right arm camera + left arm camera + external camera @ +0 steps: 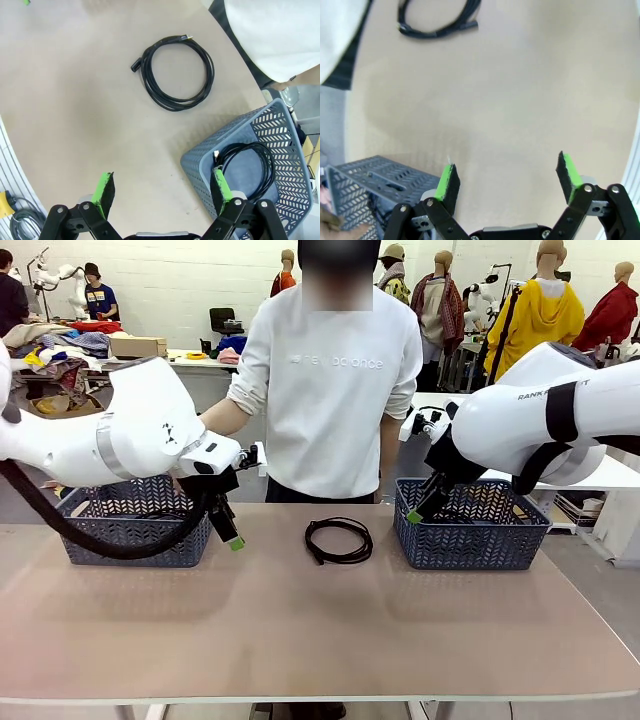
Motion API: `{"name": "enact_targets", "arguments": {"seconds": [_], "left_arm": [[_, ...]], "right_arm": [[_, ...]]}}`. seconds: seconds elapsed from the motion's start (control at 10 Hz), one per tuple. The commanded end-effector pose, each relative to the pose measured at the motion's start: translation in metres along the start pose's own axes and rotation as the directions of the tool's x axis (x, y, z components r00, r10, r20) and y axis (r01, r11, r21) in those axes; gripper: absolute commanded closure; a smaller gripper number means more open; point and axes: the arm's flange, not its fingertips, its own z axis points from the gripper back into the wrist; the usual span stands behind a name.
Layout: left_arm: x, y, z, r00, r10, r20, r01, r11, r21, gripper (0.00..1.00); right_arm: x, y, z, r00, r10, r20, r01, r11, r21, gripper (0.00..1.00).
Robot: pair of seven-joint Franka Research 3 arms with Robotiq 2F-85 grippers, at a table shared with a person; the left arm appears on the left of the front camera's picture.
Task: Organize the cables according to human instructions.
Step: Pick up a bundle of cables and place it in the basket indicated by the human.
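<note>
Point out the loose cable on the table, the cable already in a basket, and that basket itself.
loose cable (339, 540), front view, on the near side of its coil.
cable in the basket (248, 170), right wrist view, on the coil's loop.
basket (270, 120), right wrist view, on its lattice wall.

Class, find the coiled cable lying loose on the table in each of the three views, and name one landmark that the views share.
Front view: coiled cable at table centre, between the baskets.
Left wrist view: top edge, left of centre, partly cut off.
Right wrist view: upper centre.
Shared landmark: the person's white top, close by the cable.
</note>
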Motion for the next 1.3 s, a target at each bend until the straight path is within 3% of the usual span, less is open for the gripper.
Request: {"name": "enact_targets", "arguments": {"seconds": [0.0, 0.3, 0.6, 0.8, 1.0, 1.2], "left_arm": [[0.026, 0.025, -0.005, 0.989, -0.114, -0.090, 0.113, 0.994, -0.015, 0.00], [0.089, 0.059, -0.018, 0.916, -0.351, -0.195, 0.346, 0.936, -0.059, 0.00], [0.140, 0.074, -0.050, 0.731, -0.638, -0.241, 0.618, 0.769, -0.161, 0.00], [0.160, 0.078, -0.070, 0.659, -0.715, -0.233, 0.692, 0.698, -0.186, 0.00], [0.174, 0.079, -0.088, 0.617, -0.759, -0.206, 0.729, 0.650, -0.213, 0.00], [0.179, 0.081, -0.094, 0.636, -0.744, -0.205, 0.713, 0.668, -0.214, 0.00]], "right_arm": [[0.000, 0.000, 0.001, 1.000, -0.005, -0.001, 0.005, 1.000, -0.005, 0.00], [0.000, 0.000, 0.001, 1.000, -0.005, -0.001, 0.005, 1.000, -0.005, 0.00], [0.000, 0.000, 0.001, 1.000, -0.005, -0.001, 0.005, 1.000, -0.005, 0.00], [0.000, 0.000, 0.001, 1.000, -0.005, -0.001, 0.005, 1.000, -0.005, 0.00], [0.000, 0.000, 0.001, 1.000, -0.005, -0.001, 0.005, 1.000, -0.005, 0.00], [0.000, 0.000, 0.001, 1.000, -0.005, -0.001, 0.005, 1.000, -0.005, 0.00]]}}
